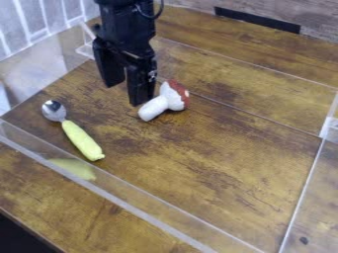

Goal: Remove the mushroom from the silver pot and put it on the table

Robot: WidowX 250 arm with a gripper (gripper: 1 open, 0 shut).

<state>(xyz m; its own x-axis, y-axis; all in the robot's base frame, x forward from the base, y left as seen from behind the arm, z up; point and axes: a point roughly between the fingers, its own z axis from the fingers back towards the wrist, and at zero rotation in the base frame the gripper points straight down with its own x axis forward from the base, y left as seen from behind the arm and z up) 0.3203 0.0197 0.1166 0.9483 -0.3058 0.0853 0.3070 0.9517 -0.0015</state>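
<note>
The mushroom [162, 102] lies on its side on the brown wooden table [238, 138], white stem toward the lower left and red-brown cap toward the upper right. My black gripper [123, 89] hangs just left of it, pointing down. Its fingers are open and nothing is between them. It does not touch the mushroom. The silver pot is out of view.
A yellow-handled spoon [82, 140] lies at the lower left. Its small silver bowl is at the upper end. Clear plastic walls [158, 212] run along the front, left and right of the work area.
</note>
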